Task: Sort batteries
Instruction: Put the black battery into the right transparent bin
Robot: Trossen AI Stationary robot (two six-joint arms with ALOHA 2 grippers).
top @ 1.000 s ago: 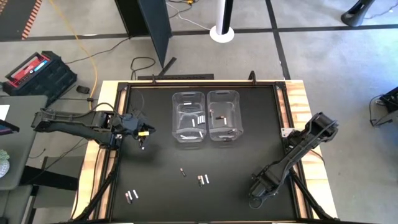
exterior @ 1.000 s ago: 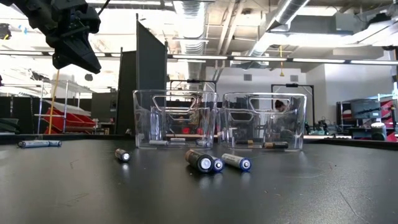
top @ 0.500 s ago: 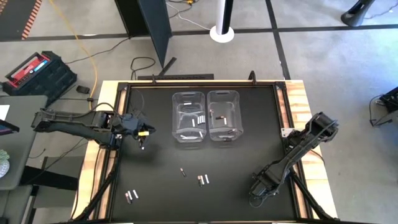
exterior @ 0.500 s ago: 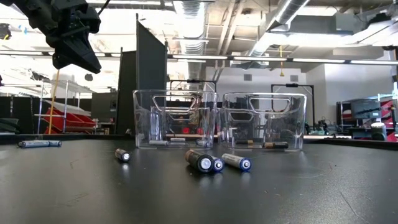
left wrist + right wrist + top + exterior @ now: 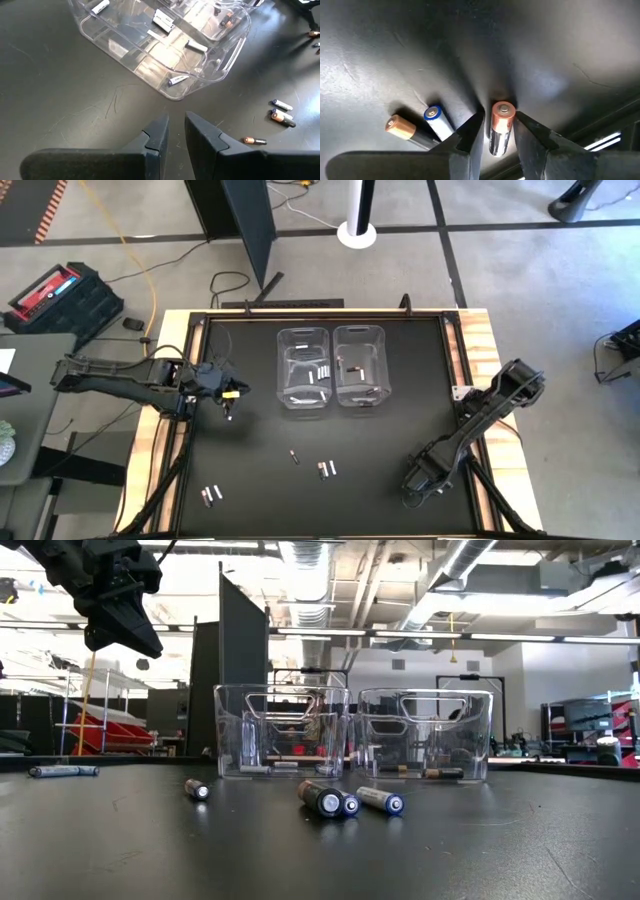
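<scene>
Copper-capped cylindrical battery [image 5: 499,127] pinched in right hand [image 5: 499,131], left hand [image 5: 176,133] empty (fingers barely parted)

Bright lamps [image 5: 300,552] on the ceiling light the room. The black table [image 5: 250,440] shines in soft grey patches. The clear bins [image 5: 355,735] glint. The right wrist view is dim, with dark shadows and a white glare strip.

Two clear bins [image 5: 303,367], several loose batteries [image 5: 294,457] on the table, two arms
</scene>
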